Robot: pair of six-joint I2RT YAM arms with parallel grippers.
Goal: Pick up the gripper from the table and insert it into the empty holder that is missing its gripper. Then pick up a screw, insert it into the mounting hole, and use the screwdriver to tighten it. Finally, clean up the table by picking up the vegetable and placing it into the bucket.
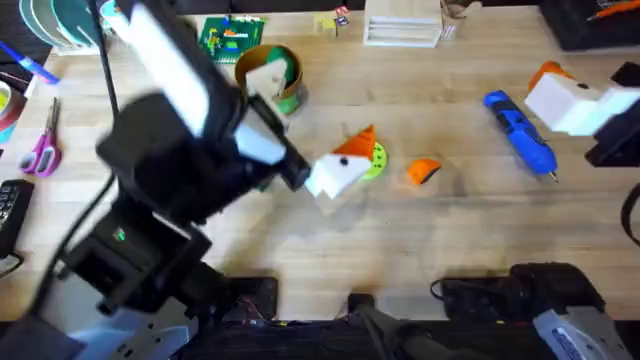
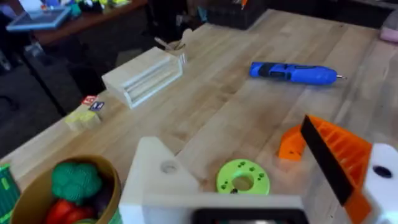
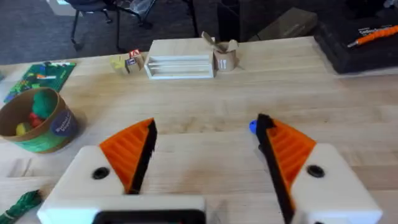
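Note:
The small orange gripper (image 1: 424,171) (image 2: 289,144) lies on the table right of a lime-green disc (image 1: 372,160) (image 2: 242,177). My left gripper (image 1: 340,165) (image 2: 227,132) hovers open just above the disc. One of its fingers is a plain white holder (image 2: 155,180) with a hole and no orange pad; the other carries an orange ribbed pad. The blue screwdriver (image 1: 520,130) (image 2: 292,73) lies at the right. My right gripper (image 1: 570,100) (image 3: 206,122) stands open beyond it, holding nothing. The bucket (image 1: 270,75) (image 3: 37,121) holds green and red toys. The dark-green vegetable (image 3: 22,202) lies on the table.
Purple scissors (image 1: 42,150) lie at the left edge. A green board (image 1: 230,38) and a pale wooden rack (image 1: 400,25) (image 3: 180,62) sit along the back. Bare wood stretches across the table's front half. My left arm hides the table around the bucket's near side.

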